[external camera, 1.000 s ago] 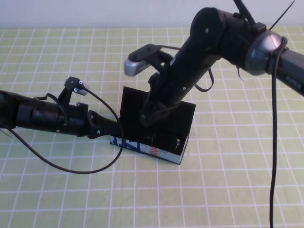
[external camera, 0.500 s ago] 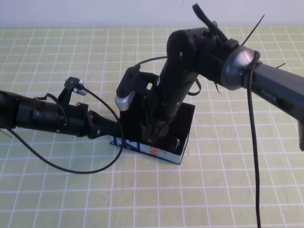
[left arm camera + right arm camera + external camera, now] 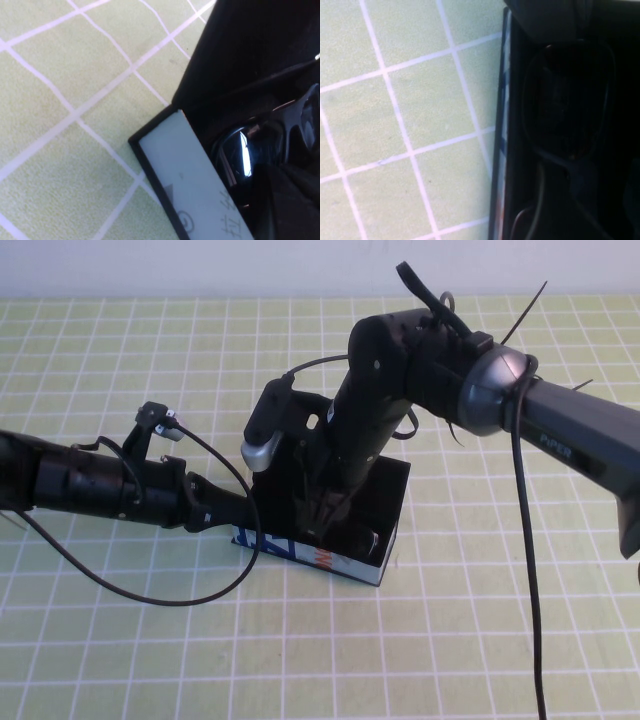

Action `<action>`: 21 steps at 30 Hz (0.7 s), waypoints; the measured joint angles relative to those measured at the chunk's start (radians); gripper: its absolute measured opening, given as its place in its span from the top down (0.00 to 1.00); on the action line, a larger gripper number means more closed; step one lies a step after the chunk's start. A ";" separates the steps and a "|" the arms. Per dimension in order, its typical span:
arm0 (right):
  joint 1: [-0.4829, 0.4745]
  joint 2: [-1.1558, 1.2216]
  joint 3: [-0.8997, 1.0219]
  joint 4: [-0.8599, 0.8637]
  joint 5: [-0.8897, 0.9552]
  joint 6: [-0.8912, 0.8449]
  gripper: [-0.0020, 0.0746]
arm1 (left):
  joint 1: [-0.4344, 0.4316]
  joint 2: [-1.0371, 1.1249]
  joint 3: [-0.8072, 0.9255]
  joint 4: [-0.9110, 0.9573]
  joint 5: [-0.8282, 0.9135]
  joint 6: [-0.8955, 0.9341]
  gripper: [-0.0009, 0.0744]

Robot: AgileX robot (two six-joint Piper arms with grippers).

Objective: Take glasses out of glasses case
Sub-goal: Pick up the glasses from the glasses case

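The glasses case (image 3: 322, 558) lies open mid-table, its black lid (image 3: 275, 455) raised at the back and its pale printed front facing me. The black glasses (image 3: 362, 539) lie inside it. A dark lens shows in the left wrist view (image 3: 241, 150) and in the right wrist view (image 3: 566, 100). My left gripper (image 3: 250, 527) is at the case's left front corner, shut on its front wall (image 3: 192, 187), with one finger (image 3: 282, 200) inside. My right gripper (image 3: 325, 523) reaches down into the case over the glasses; its tips are hidden in the dark interior.
The table is covered by a green mat with a white grid (image 3: 120, 640). Black cables hang from both arms, one looping on the mat by the left arm (image 3: 170, 602). The right arm's bulk (image 3: 400, 390) stands over the back of the case.
My right arm has swung down and to the left, lowering its gripper into the open case. The left arm and the case have not moved.
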 joint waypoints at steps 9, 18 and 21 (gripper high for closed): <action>0.000 0.000 0.000 0.011 0.000 0.000 0.61 | 0.000 0.000 0.000 0.000 0.000 0.000 0.99; 0.002 0.030 0.000 -0.022 0.009 0.015 0.61 | 0.000 0.000 0.000 0.000 0.000 0.000 0.99; 0.004 0.032 0.000 -0.026 0.009 0.016 0.59 | 0.000 0.000 0.000 0.000 0.000 0.000 0.99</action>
